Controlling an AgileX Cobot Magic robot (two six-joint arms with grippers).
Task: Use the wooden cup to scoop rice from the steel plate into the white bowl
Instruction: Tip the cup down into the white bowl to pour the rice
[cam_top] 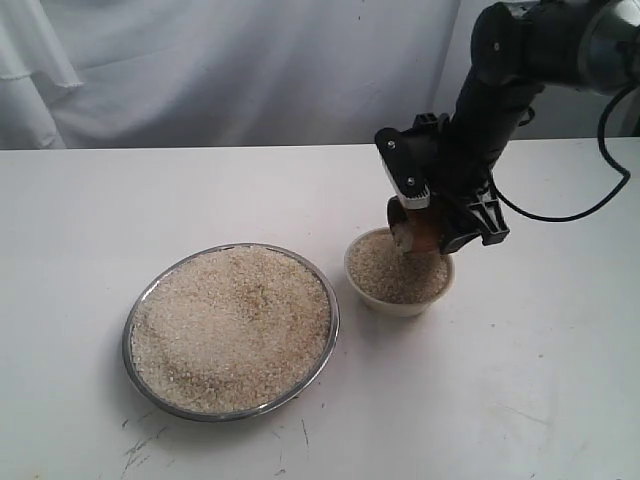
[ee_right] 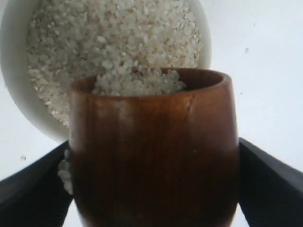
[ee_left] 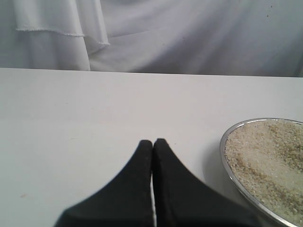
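White cloth hangs behind a white surface [cam_top: 520, 400]. On its left, the steel plate [cam_top: 128, 340] holds a wide heap of rice [cam_top: 235, 325]. The white bowl [cam_top: 386, 304] sits just right of it, partly filled with grains. The right hand [cam_top: 445, 215] grasps the wooden cup [cam_top: 412, 232], tipped over the bowl's far rim with grains at its mouth. The left hand [ee_left: 152, 147] is clenched and empty, high over the surface beside the plate.

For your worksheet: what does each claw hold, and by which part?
The right claw grips the reddish-brown wooden cup by its sides; left claw holds nothing.
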